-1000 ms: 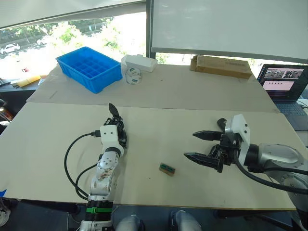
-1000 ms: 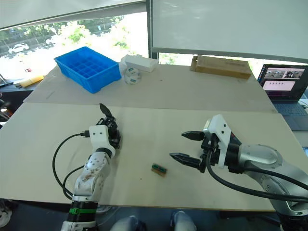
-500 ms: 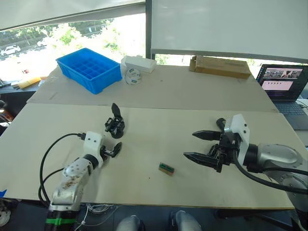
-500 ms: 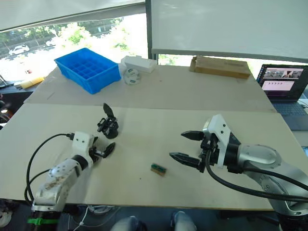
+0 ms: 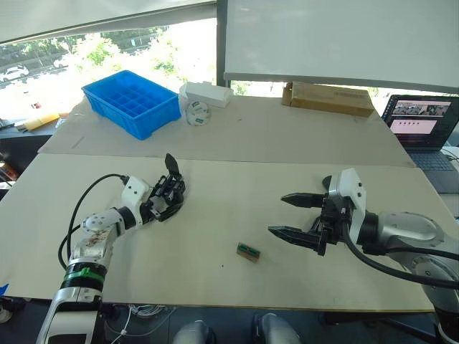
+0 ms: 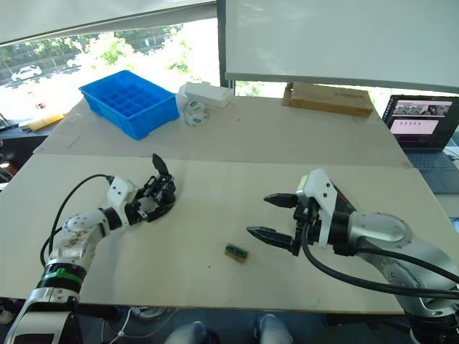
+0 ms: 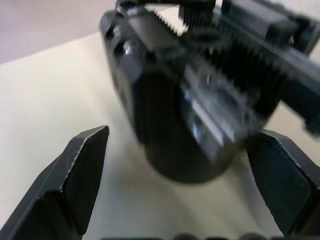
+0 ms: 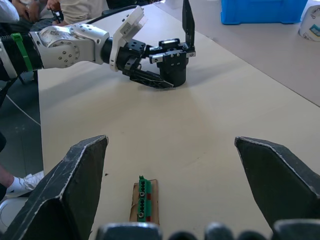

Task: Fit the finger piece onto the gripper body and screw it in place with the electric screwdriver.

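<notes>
Head view, left pincer (image 5: 166, 203): spread apart, its black fingers flanking the gripper body (image 5: 172, 188), a ridged black block with an upright pointed finger.
Head view, right pincer (image 5: 295, 215): released, holding nothing; a small green block (image 5: 249, 251) lies just beside its tips on the pale matte surface (image 5: 237, 179).
Head view, far side: blue plastic bin (image 5: 133, 101), gridded compartments; contents cannot be told.
Left wrist view: gripper body between the fingers (image 7: 82, 165).
Right wrist view: green ribbed block between wide fingers (image 8: 77, 175).

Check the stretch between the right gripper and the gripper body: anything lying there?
Only the small green block, nearer the right gripper. The rest of the table up to the gripper body is bare, per the left eye view.
</notes>
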